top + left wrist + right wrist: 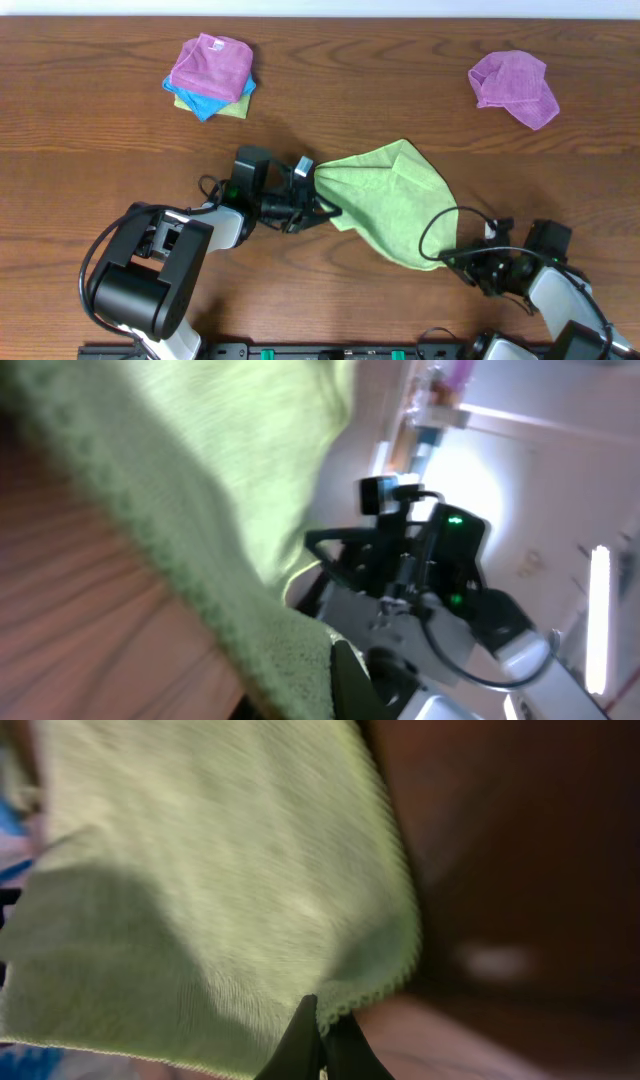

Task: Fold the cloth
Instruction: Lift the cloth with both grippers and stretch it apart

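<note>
The left gripper (320,199) points rightward, pinched closed on the cloth (392,195). The right gripper (452,262) points leftward, likewise clamped on it.

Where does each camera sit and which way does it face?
Overhead: above the brown wooden table, looking down on the light green terry cloth held between both arms' jaws.
Left wrist: on the left arm, looking along the cloth toward the right arm; own jaws barely show.
Right wrist: on the right arm, looking across the cloth; own dark jaws pinch its hem.
Shared: all show the cloth.
</note>
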You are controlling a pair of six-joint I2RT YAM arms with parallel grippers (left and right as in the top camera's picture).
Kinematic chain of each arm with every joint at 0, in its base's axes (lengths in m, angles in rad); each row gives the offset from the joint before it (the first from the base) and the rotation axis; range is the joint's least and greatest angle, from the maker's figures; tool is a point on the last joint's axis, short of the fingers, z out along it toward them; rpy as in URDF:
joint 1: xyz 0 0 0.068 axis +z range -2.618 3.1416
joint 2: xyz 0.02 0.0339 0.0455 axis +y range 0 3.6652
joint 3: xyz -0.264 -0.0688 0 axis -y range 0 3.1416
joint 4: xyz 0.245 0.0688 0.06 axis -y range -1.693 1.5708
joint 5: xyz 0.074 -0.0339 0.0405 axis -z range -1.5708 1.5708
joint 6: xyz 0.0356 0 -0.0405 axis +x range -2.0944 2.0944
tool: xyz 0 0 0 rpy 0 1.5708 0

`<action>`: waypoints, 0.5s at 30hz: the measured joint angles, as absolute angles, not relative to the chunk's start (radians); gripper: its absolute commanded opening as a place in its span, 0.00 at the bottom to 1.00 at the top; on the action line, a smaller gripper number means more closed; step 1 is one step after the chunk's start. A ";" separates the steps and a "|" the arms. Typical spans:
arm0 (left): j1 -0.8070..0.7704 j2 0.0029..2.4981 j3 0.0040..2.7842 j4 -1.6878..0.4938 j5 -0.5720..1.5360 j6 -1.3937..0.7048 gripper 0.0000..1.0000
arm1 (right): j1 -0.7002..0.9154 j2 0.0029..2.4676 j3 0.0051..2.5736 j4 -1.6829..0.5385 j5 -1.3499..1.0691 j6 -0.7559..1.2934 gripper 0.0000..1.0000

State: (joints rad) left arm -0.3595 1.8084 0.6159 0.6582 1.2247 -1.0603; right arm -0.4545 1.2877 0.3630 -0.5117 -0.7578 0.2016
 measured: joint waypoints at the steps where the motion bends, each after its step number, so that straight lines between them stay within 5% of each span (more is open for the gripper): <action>1: -0.360 1.808 0.614 0.743 1.229 -1.098 0.06 | -0.455 1.284 0.380 -0.511 -0.775 0.201 0.01; 7: -0.327 1.806 0.661 1.131 1.222 -1.362 0.06 | -0.455 1.228 0.579 -0.503 -0.850 0.237 0.01; 15: -0.239 1.806 0.833 1.089 1.163 -1.485 0.06 | -0.365 1.212 0.794 -0.285 -0.877 0.355 0.01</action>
